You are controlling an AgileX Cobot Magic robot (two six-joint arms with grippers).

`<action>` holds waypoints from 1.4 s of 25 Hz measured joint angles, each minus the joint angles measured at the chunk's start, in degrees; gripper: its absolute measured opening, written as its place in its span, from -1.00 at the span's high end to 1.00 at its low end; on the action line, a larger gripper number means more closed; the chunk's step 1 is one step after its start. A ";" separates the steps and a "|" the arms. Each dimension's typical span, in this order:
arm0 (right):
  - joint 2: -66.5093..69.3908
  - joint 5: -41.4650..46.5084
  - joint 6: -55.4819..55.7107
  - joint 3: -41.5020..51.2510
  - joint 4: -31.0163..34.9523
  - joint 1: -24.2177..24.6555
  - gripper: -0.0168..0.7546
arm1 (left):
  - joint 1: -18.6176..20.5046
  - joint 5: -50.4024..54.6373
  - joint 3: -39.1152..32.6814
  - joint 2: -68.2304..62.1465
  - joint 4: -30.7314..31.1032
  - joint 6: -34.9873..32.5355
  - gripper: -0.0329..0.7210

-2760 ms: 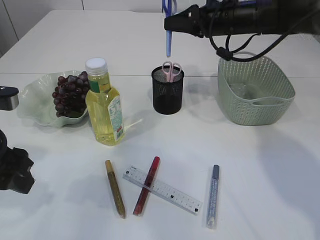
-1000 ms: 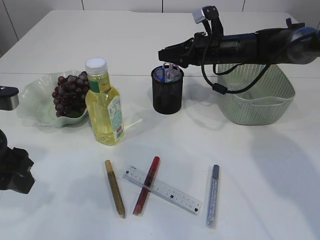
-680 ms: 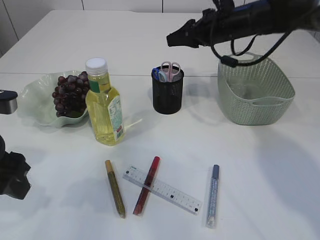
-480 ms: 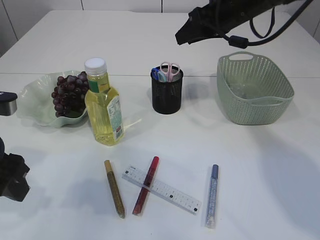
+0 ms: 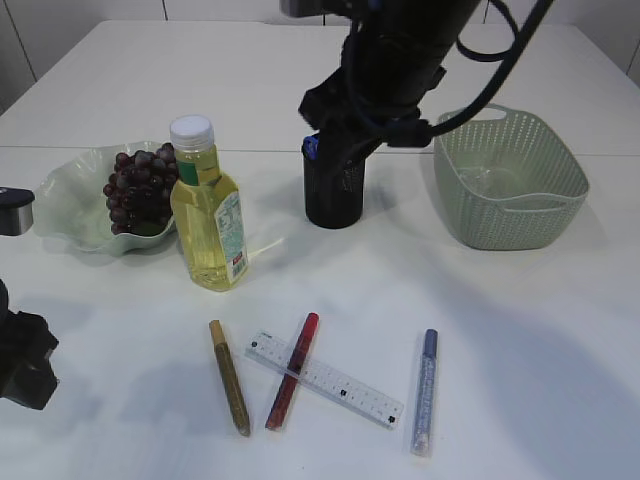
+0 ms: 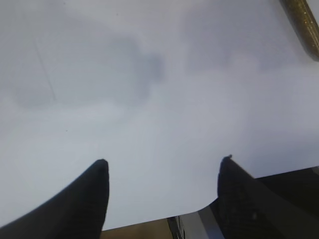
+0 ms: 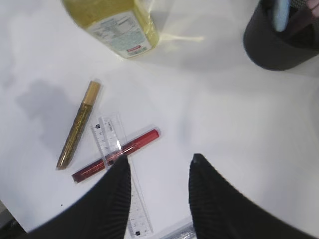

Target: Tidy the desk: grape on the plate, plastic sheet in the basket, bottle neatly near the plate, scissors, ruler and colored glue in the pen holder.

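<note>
Grapes (image 5: 138,188) lie on the pale green plate (image 5: 60,205), and the yellow bottle (image 5: 210,215) stands just right of it. My right arm (image 5: 385,70) hangs in front of the black pen holder (image 5: 332,205), hiding the scissors; a blue glue tip (image 5: 311,148) pokes out. My right gripper (image 7: 159,160) is open and empty above the clear ruler (image 7: 110,137) and the red glue (image 7: 119,152) that lies across it. Gold glue (image 5: 230,378) and silvery-blue glue (image 5: 425,393) lie on the table. A clear plastic sheet (image 5: 487,182) rests in the basket (image 5: 520,225). My left gripper (image 6: 164,160) is open over bare table.
The left arm (image 5: 25,360) sits at the table's near left edge. In the left wrist view, the gold glue (image 6: 301,22) shows at top right and the table's corner edge (image 6: 199,211) lies just under the fingers. White table stretches between the basket and the glue sticks.
My right gripper let the blue glue go into the pen holder, rose, then swung toward the near edge in front of the holder. The left arm has barely moved.
</note>
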State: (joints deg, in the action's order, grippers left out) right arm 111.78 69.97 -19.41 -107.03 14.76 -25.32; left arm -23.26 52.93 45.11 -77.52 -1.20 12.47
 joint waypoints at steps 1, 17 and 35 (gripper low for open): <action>0.00 0.25 0.43 0.00 -0.95 -1.61 0.10 | 0.00 0.00 0.00 0.00 0.00 0.00 -0.41; 8.32 0.69 4.55 0.10 -2.77 -9.85 -0.16 | 7.24 -4.47 0.00 0.00 1.20 0.00 -0.41; 16.60 -1.50 -3.86 0.10 -5.43 -13.71 -0.46 | 10.24 -2.90 0.00 2.46 0.10 0.00 -0.41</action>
State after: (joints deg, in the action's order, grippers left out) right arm 128.38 68.47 -23.27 -106.92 9.33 -39.03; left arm -13.02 50.03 45.11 -75.06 -1.10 12.47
